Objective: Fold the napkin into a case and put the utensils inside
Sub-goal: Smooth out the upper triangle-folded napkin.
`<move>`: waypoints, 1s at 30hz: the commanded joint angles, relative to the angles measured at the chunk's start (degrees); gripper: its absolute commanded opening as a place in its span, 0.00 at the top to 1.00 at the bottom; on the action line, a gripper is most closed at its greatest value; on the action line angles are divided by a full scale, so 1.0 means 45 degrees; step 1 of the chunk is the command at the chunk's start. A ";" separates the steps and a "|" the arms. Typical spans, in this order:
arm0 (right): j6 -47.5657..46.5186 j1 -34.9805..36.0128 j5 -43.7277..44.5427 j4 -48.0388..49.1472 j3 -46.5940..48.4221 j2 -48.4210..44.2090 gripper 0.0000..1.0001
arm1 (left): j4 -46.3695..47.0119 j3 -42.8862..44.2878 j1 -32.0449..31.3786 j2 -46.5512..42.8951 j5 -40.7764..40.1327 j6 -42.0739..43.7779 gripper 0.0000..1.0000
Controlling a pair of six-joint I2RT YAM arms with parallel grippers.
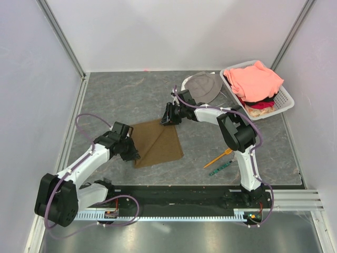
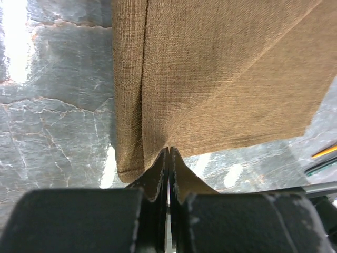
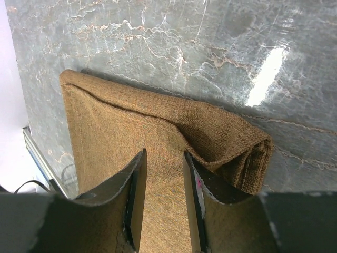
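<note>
Item 1. Napkin (image 1: 159, 142): brown woven cloth, folded, lying flat near the middle of the table (image 1: 121, 95), between the two arms. From overhead I read it as a rough four-sided shape with a diagonal crease. On the right wrist camera I count several layers stacked at one corner.

Item 2. Left gripper (image 2: 168, 158): at the napkin's near-left edge. I see its fingers pressed together with the cloth's edge pinched between them, the fabric draping away over the marble-patterned surface.

Item 3. Right gripper (image 3: 164, 154): at the napkin's far corner, pointing down at the cloth. Its fingers stand apart with a clear gap and brown fabric showing through it. I log it as not clamped on anything.

Item 4. Orange fork (image 1: 218, 158): on the table to the right of the napkin, beside the right arm, lying at a slant and apart from the cloth.

Item 5. Green patterned utensil (image 1: 220, 168): just nearer than the fork, roughly parallel to it, also outside the cloth.

Item 6. White basket (image 1: 287, 97): far-right corner of the table, holding salmon-pink clothes (image 1: 255, 79) heaped above its rim, with darker and pale fabric underneath.

Item 7. Grey hat (image 1: 202, 84): on the table just left of the basket, behind the right arm.
</note>
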 commanded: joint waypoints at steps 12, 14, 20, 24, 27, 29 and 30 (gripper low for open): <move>-0.0079 -0.0139 -0.0199 0.0331 0.0843 0.0555 0.59 | -0.0771 -0.0670 -0.0226 0.1016 -0.1527 -0.2282 0.98; -0.0118 -0.0178 -0.0199 0.0331 0.1096 0.0808 0.59 | -0.0830 -0.0573 -0.0265 0.1113 -0.1527 -0.2243 0.98; -0.0469 -0.0354 -0.0219 0.0136 0.1721 0.1317 0.59 | -0.0733 -0.0183 -0.0693 0.2127 -0.1391 -0.2204 0.98; -0.1210 -0.0393 -0.0024 -0.0565 0.2366 0.1493 0.59 | -0.0499 0.0111 -0.1046 0.2676 -0.1332 -0.2184 0.98; -0.2128 -0.0413 0.0171 -0.1442 0.3127 0.1727 0.59 | 0.0087 0.0053 -0.1241 0.2676 -0.0554 -0.2262 0.98; -0.2674 -0.0432 0.0250 -0.1894 0.3614 0.1825 0.59 | 0.0282 0.0053 -0.1513 0.2540 -0.0414 -0.2340 0.98; -0.2813 -0.0413 0.0269 -0.2244 0.3733 0.1825 0.59 | 0.0361 0.0014 -0.1670 0.2481 -0.0356 -0.2476 0.98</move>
